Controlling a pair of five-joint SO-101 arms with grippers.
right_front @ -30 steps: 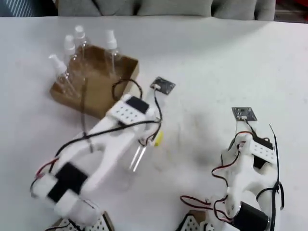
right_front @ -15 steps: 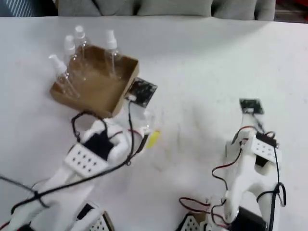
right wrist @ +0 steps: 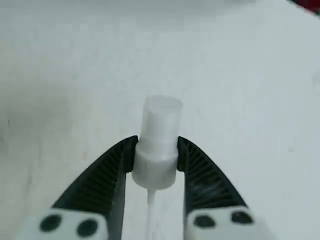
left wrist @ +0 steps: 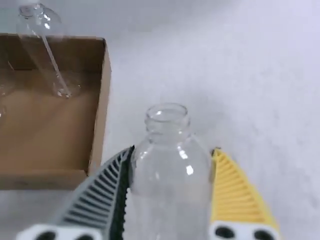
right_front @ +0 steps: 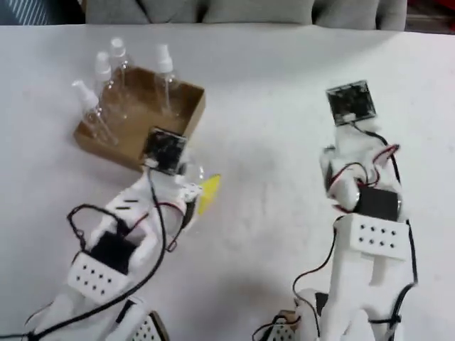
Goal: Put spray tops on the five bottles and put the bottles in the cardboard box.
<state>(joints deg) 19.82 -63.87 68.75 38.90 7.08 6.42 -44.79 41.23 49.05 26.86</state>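
Left tool (left wrist: 172, 152) clamps the uncapped bottle (left wrist: 167, 117) just beside the cardboard box (left wrist: 98, 105). Right tool (right wrist: 156, 142) pinches the spray top (right wrist: 161, 112), well apart from it over the worktop (right_front: 284, 106). Best to hold the bottle steady, line the dip tube (right wrist: 149, 205) over its mouth, lower straight, then twist.

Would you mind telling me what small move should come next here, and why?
Probably bring the right hand, which grips a spray top, across toward the left hand. The left hand is shut on a bottle whose neck is open and uncapped, beside the cardboard box, and the two hands sit well apart over the table.
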